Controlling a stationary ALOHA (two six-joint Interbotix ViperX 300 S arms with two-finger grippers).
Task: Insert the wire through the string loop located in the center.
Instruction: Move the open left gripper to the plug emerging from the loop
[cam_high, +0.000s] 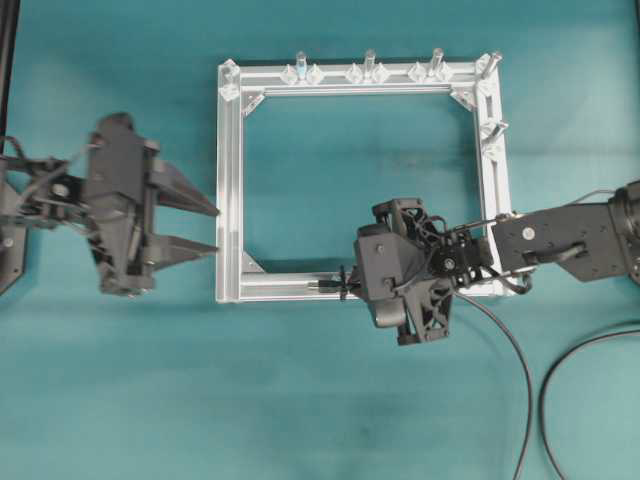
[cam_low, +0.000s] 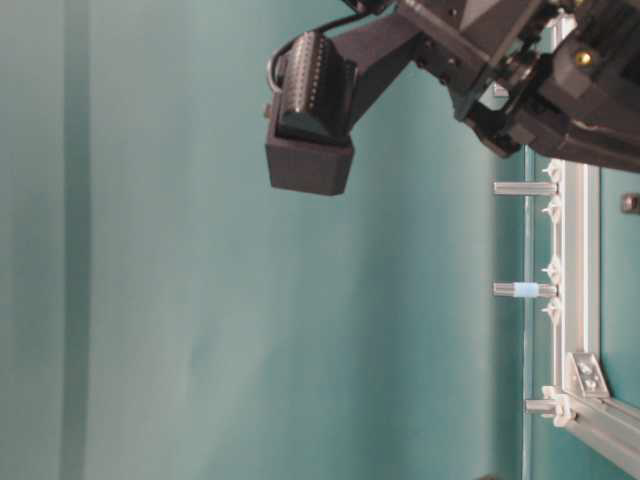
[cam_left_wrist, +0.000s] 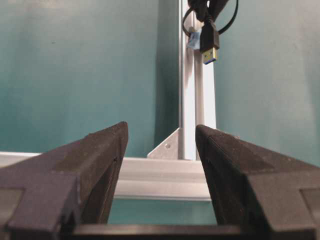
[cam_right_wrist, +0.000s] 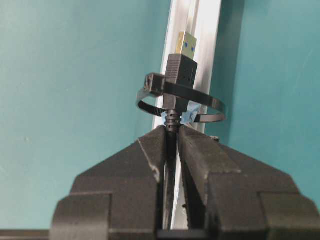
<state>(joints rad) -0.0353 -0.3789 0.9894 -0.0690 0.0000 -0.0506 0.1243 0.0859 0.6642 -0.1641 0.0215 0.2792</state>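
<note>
My right gripper (cam_right_wrist: 171, 129) is shut on the wire just behind its plug (cam_right_wrist: 181, 71). The black plug with its gold tip pokes out beyond the string loop (cam_right_wrist: 202, 101), which rings the wire's neck over the silver frame bar (cam_right_wrist: 207, 30). From overhead, the plug (cam_high: 323, 287) lies left of the loop (cam_high: 343, 282) on the frame's near bar, with the right gripper (cam_high: 352, 284) right behind it. My left gripper (cam_high: 216, 230) stands open and holds nothing, just left of the frame's left bar. In the left wrist view the left gripper (cam_left_wrist: 161, 132) faces the plug (cam_left_wrist: 209, 42) far along the bar.
The square silver frame (cam_high: 229, 180) carries upright bolt pegs (cam_high: 369, 62) on its far bar and right side. The wire (cam_high: 515, 350) trails off to the lower right beside a thicker black cable (cam_high: 560, 375). In the table-level view the pegs (cam_low: 525, 188) stick out from the frame (cam_low: 578, 250).
</note>
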